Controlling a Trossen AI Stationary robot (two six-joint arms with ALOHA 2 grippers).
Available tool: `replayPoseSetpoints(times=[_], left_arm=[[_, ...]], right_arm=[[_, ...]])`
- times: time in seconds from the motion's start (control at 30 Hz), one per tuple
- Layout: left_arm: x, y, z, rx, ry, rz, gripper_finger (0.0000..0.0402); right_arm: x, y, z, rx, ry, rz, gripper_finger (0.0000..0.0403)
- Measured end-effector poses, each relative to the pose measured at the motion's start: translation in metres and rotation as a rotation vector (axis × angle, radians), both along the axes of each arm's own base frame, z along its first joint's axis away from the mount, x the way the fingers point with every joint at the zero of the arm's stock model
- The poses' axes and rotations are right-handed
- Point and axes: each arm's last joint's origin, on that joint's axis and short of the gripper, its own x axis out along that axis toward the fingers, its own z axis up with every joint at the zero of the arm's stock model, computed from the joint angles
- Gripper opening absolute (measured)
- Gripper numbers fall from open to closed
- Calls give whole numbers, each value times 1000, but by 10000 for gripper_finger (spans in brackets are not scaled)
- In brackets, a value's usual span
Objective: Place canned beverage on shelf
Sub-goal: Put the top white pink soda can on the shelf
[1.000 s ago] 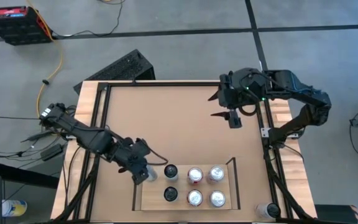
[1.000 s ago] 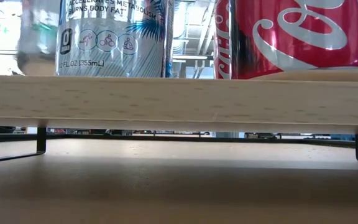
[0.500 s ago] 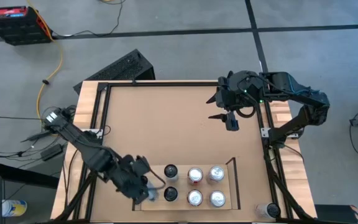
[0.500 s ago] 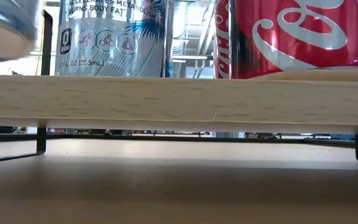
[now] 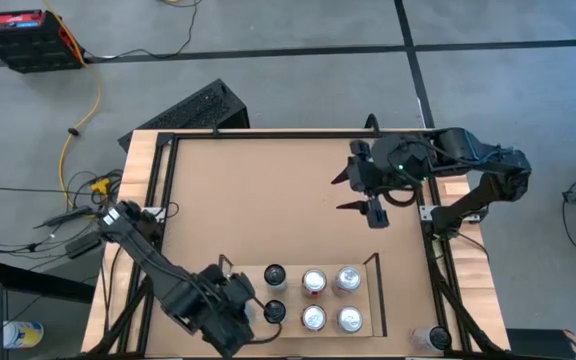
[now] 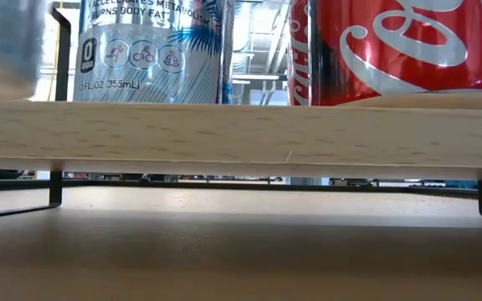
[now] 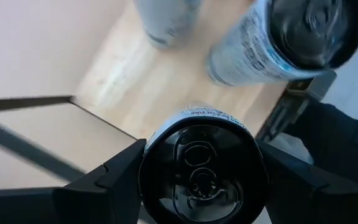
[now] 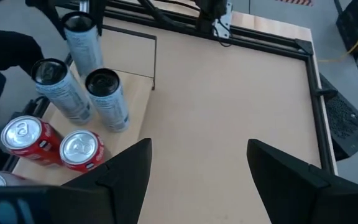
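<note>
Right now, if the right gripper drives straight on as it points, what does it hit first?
Probably the bare tabletop: the right gripper tilts down at it. The shelf and cans sit off to one side, though depth is unclear.

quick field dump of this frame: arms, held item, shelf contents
left gripper: over shelf's left end, fingers shut on a can
right gripper: open, empty, above the bare table, far from shelf
shelf: near table edge
cans on shelf: six visible, two dark-topped, four silver-topped
stray can: off the shelf, at table's right corner
</note>
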Motion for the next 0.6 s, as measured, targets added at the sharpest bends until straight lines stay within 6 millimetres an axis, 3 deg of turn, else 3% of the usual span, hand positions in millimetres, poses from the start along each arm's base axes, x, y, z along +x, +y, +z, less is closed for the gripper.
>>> replayPoseSetpoints(times=[0.6], left_arm=[[-1,-12,-9,-45,4,94,235]], right_arm=[[-1,8,0,-39,-8,12,286]])
